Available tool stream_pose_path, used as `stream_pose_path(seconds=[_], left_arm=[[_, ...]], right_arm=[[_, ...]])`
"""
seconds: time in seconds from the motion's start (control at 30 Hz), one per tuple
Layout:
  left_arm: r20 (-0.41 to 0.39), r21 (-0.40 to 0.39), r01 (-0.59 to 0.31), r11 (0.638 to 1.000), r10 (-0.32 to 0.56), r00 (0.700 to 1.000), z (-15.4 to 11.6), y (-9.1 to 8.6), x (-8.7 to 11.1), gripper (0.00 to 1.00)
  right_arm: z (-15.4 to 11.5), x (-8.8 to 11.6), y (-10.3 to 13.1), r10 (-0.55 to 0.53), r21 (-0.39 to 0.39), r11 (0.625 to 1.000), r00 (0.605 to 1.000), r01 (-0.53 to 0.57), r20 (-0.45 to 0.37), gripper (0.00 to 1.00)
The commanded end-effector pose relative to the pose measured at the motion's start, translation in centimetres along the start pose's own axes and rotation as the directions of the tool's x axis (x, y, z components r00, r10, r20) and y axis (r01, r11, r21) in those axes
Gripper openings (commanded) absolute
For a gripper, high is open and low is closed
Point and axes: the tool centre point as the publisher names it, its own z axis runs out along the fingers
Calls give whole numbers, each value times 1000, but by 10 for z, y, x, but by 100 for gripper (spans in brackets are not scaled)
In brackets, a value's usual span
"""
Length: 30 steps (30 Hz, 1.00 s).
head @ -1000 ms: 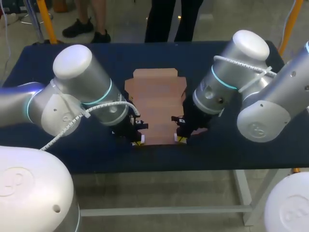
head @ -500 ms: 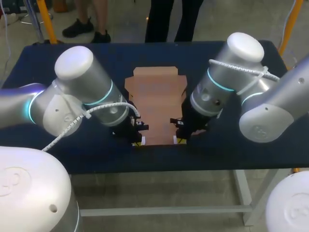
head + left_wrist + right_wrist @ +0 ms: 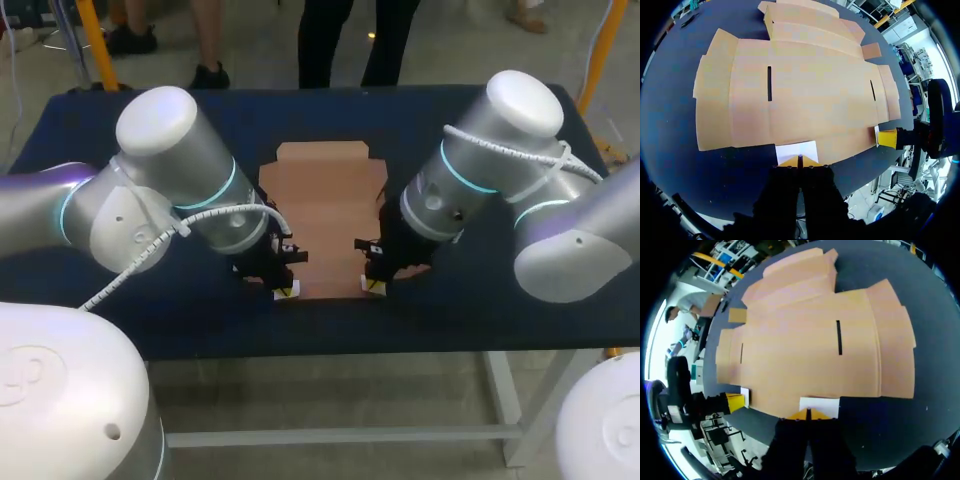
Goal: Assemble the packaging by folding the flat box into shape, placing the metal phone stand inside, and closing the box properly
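The flat brown cardboard box [image 3: 328,210] lies unfolded in the middle of the dark blue table. My left gripper [image 3: 284,291] is shut, its yellow tips down at the left end of the box's near edge. At the right end of that edge my right gripper [image 3: 375,287] is shut in the same way. In the left wrist view the box [image 3: 800,95] spreads ahead of the closed tips [image 3: 800,161], with a white patch just before them. The right wrist view shows the box [image 3: 815,355] ahead of its closed tips [image 3: 808,413]. No phone stand shows in any view.
The table [image 3: 110,125] has bare blue cloth on both sides of the box. Its front edge [image 3: 330,345] runs just behind the grippers. My right gripper's yellow tip [image 3: 886,138] shows in the left wrist view, my left gripper's tip [image 3: 734,401] in the right wrist view.
Both arms' upper links have shifted a little. The grippers stay shut at the box's near edge, and the box lies flat as before.
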Motion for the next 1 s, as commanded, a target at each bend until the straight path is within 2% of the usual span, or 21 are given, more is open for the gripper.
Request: stream_pose_path(seconds=[0.03,0.13,0.37,0.8,0.83,0.87,0.9,0.93,0.97,1.0], left_arm=[[-16,0,-3,1000,3,1000,-24,-3,-4,0],[-35,-4,-2,1000,1,999,-36,-8,-6,0],[-66,-20,-1,1000,-1,998,-57,-21,-10,0],[-131,-55,4,998,-11,991,-90,-48,-33,0],[-141,-59,-6,998,-2,990,-93,-49,-35,5],[-144,-60,-20,998,11,990,-95,-50,-37,27],[-147,-63,-37,997,28,989,-97,-52,-38,39],[-155,-65,-42,997,32,987,-100,-53,-41,60],[-161,-64,-51,997,40,986,-102,-56,-43,76],[-162,-62,-61,996,51,986,-104,-58,-44,89]], right_arm=[[-24,-6,0,-3,-26,1000,999,1,-44,0],[-34,-10,6,3,-13,1000,997,-4,-82,0],[-49,-16,16,22,-6,1000,993,-23,-114,0],[-83,-28,42,30,26,999,982,-25,-185,0],[-86,-30,44,15,19,1000,980,-12,-199,0],[-88,-31,46,-2,13,1000,978,5,-207,6],[-91,-32,49,-9,2,1000,979,10,-204,24],[-94,-34,51,-30,-13,1000,976,28,-214,35],[-96,-35,53,-52,-23,999,974,48,-221,43],[-98,-37,55,-61,-30,998,974,56,-218,56]])
